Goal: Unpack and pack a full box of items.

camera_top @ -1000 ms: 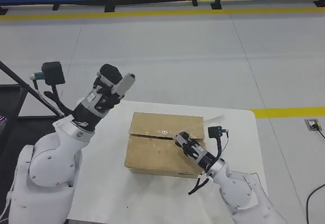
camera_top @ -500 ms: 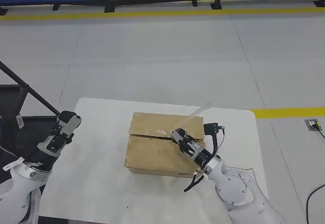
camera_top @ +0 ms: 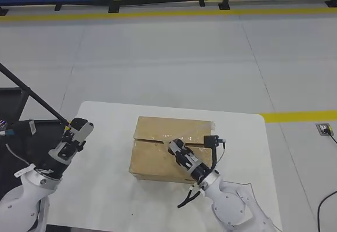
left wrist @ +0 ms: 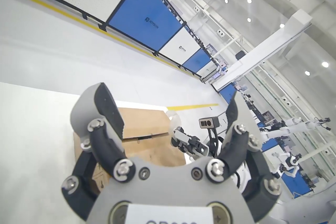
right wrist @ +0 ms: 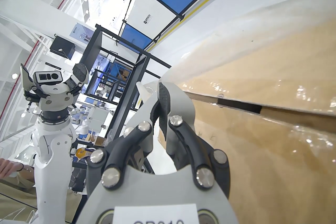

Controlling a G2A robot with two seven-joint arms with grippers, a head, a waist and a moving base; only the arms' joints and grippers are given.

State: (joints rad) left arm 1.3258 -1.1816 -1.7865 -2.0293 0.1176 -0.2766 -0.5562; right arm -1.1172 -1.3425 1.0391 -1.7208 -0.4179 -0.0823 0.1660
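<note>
A brown cardboard box (camera_top: 153, 159) is seen on the middle of the white bench (camera_top: 104, 180). Its top flaps are folded shut, and a narrow dark gap (right wrist: 239, 105) is left between them along the seam. Glossy patches are seen on the cardboard beside that seam.

The right claw (camera_top: 174, 144) is held over the top of the box, close above the seam and roughly midway along it. In the right wrist view its fingers (right wrist: 168, 104) are seen pressed together. In the left wrist view a curl of clear tape (left wrist: 173, 118) is seen at their tips, and it appears to be pinched between them. Whether the fingertips touch the cardboard cannot be told. The arm behind this claw is stretched across the near right part of the box.

The left claw (left wrist: 169, 100) is held well apart from the box, near the left edge of the bench. Its fingers are spread wide and nothing is held between them. It is pointed towards the box, so that in the left wrist view the near corner of the box and the right claw are framed between the two fingers. A bare stretch of bench is left between this claw and the left side of the box.
</note>
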